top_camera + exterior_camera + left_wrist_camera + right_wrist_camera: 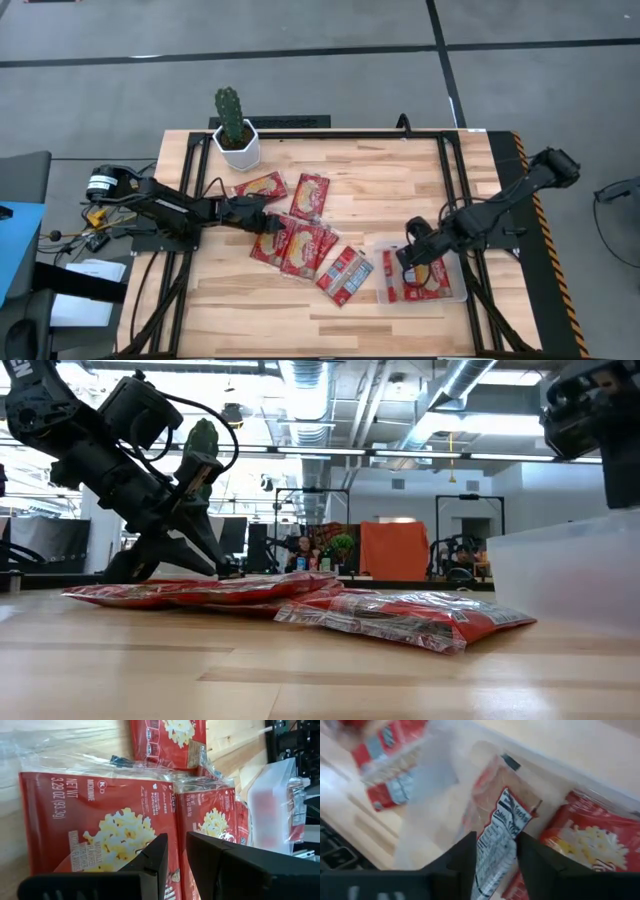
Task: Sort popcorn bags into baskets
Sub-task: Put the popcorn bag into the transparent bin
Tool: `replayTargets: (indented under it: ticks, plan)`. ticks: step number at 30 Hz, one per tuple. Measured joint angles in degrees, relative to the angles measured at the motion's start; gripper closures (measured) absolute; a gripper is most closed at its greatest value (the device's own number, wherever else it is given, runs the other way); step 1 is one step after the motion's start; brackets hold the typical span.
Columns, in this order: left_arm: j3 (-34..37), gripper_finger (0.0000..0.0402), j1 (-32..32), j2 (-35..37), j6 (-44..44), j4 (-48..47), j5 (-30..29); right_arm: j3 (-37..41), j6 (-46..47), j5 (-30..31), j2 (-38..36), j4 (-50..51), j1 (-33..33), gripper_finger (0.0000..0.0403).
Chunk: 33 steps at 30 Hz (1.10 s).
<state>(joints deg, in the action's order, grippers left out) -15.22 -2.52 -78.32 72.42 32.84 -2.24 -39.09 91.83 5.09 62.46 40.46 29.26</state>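
Several red popcorn bags (300, 245) lie overlapped at mid-table, with one apart (345, 275) and two farther back (310, 195). My left gripper (262, 222) points down over the pile. In the left wrist view its fingers (177, 845) are open by a narrow gap above a bag (107, 827). The clear basket (462, 290) sits on the right and holds a flat bag (432, 278). My right gripper (408, 258) is inside it, opening around another bag (495, 817). My right gripper lets go of a popcorn bag between its two fingers by the edge beside the white printed panel (492, 845). It comes from above and reaches down into the basket. The bag stands tilted inside the basket next to the flat bag (585, 840). Its lower end is hidden.
A white pot with a cactus (235, 135) stands at the far left of the table. Black frame rails (450, 190) run along the table's sides and far edge. Bare wood lies between the pile and the basket (375, 215) and along the near edge.
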Motion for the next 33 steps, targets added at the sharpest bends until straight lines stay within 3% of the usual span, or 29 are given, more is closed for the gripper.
replayTargets:
  ticks: [4, 9, 17, 25, 28, 33]
  plan:
    - [0.00, 0.0343, -0.79, 0.00, -0.37, -0.14, 0.08, 0.00, -0.65, -2.25, 1.33, 1.05, -0.23, 0.0201]
    - [0.00, 0.0343, -1.67, 0.00, -0.74, -0.03, 0.90, 0.00, -2.38, -3.42, 1.37, -0.80, -1.01, 0.0182]
    - [0.00, 0.0343, -1.88, 0.00, -0.79, 0.09, 1.62, 0.00, -6.63, -5.84, 1.65, -1.24, -5.62, 0.0184]
    - [0.00, 0.0343, -2.17, 0.00, -1.31, 1.67, 6.05, -1.38, -8.93, -12.59, -2.90, -0.58, -10.14, 0.0195]
    - [0.00, 0.0343, -3.21, 0.00, -1.44, 3.22, 8.44, -3.91, -9.89, -10.97, -4.89, -0.43, -12.72, 0.0195]
    - [-0.04, 0.0343, -6.05, 0.02, -1.49, 9.09, 6.37, -7.73, -16.36, 1.03, -4.96, -1.08, -20.14, 0.0198]
